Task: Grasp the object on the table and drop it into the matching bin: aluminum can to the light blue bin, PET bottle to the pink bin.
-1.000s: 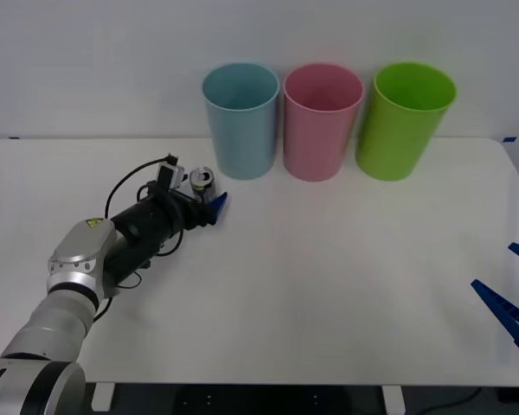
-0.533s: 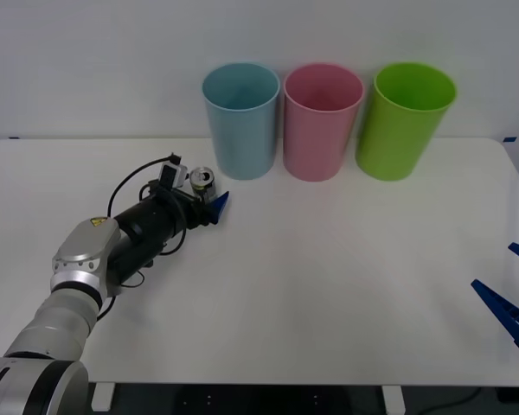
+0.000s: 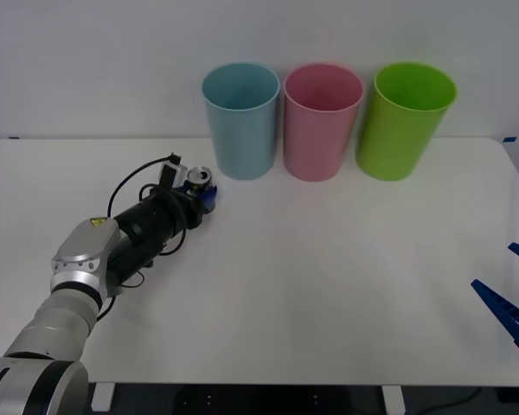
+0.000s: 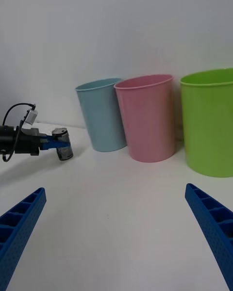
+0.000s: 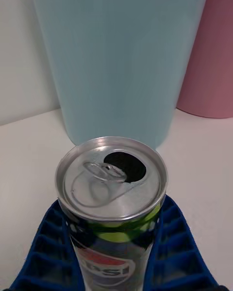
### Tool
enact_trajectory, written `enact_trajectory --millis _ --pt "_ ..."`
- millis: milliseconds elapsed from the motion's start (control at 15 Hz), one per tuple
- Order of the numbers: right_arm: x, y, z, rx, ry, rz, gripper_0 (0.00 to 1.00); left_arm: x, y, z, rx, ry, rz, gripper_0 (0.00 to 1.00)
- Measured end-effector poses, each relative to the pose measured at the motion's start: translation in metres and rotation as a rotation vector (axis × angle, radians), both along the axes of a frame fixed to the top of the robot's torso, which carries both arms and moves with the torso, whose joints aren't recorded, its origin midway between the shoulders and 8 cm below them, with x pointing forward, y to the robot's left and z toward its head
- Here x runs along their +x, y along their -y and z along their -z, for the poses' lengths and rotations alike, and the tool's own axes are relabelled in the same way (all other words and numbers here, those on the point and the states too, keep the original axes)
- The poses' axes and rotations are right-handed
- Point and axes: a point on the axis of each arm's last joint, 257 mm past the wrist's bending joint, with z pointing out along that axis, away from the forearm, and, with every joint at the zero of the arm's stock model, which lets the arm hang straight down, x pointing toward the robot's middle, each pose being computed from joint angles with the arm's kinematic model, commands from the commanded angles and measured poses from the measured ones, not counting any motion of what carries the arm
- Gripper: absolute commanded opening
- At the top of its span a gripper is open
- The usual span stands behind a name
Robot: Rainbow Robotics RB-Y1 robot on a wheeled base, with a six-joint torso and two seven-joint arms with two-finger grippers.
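Note:
The aluminum can [image 3: 200, 179], dark with a silver top and open pull-tab, stands upright on the white table [image 3: 329, 277] just left of the light blue bin [image 3: 240, 121]. My left gripper [image 3: 204, 192] is shut on the can, one blue finger on each side of its body [image 5: 111, 252]. The right wrist view shows the can [image 4: 62, 143] held at the end of the left arm, a short way from the light blue bin [image 4: 103, 121]. The pink bin [image 3: 322, 121] stands right of the light blue one. My right gripper [image 3: 512, 298] is open at the table's front right.
A lime green bin [image 3: 405, 119] stands right of the pink bin; the three bins form a row at the back. The light blue bin's wall [image 5: 116, 53] rises close behind the can, with the pink bin [image 5: 208, 68] beside it.
The left gripper's fingers have drawn in from a spread stance and now press both sides of the can. The right arm has not moved.

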Motion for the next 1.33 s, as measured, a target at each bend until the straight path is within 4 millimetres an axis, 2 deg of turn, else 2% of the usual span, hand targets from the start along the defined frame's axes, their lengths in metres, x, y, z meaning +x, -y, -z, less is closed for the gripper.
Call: enact_trajectory --millis 400,667,933,1333 --pt "0.000 0.000 0.000 0.000 0.000 0.000 1.00 -0.002 0.004 -0.006 -0.039 0.005 0.021 0.00" --pt "0.000 0.000 0.000 0.000 0.000 0.000 1.00 -0.007 -0.025 -0.016 -0.069 0.018 0.040 0.00" --pt "0.000 0.000 0.000 0.000 0.000 0.000 1.00 -0.019 -0.057 -0.042 -0.118 0.080 0.033 0.00" --pt "0.000 0.000 0.000 0.000 0.000 0.000 1.00 -0.032 -0.078 -0.089 -0.205 0.158 0.068 0.00"
